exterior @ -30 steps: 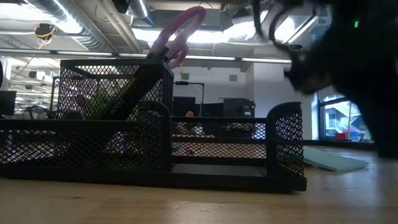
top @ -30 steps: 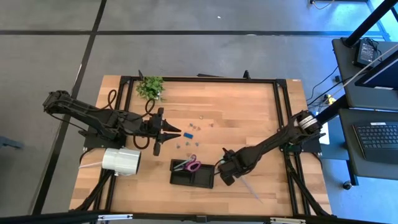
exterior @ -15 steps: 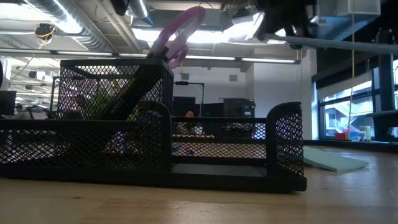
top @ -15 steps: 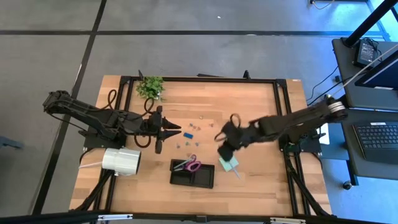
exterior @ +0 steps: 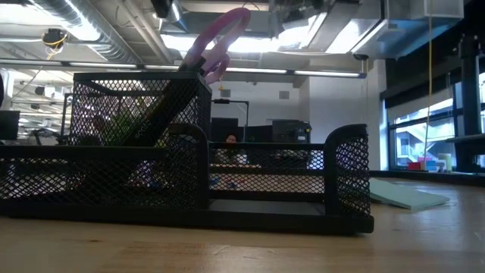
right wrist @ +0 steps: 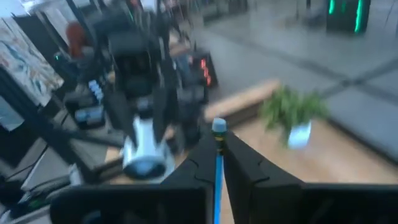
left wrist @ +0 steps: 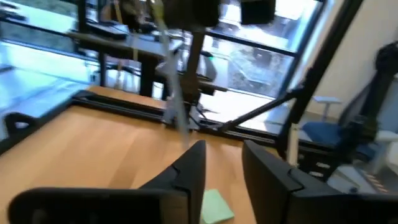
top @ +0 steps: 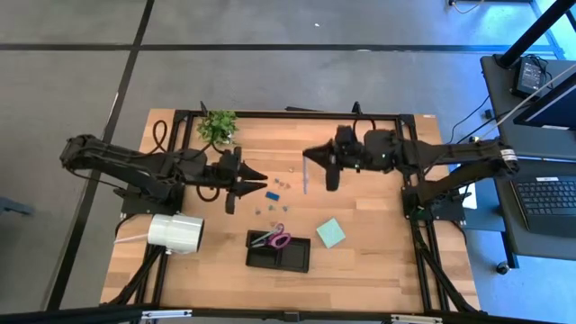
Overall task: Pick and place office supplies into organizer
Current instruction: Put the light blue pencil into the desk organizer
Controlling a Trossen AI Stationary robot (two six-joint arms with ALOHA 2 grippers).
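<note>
High view: a slim grey stick (top: pixel 305 174), clamped in the right gripper (top: pixel 311 159), has been carried up from beside the organizer (top: pixel 279 252) toward the left gripper (top: pixel 262 177), whose fingers are seen parted, suggesting a handover.

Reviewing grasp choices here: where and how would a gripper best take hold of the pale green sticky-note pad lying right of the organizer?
The sticky-note pad lies flat on the bare table, turned slightly, clear of the organizer. Probably best: come straight down and pinch two opposite edges, since it is thin, square and nothing crowds its sides. The right gripper already holds a pencil.
</note>
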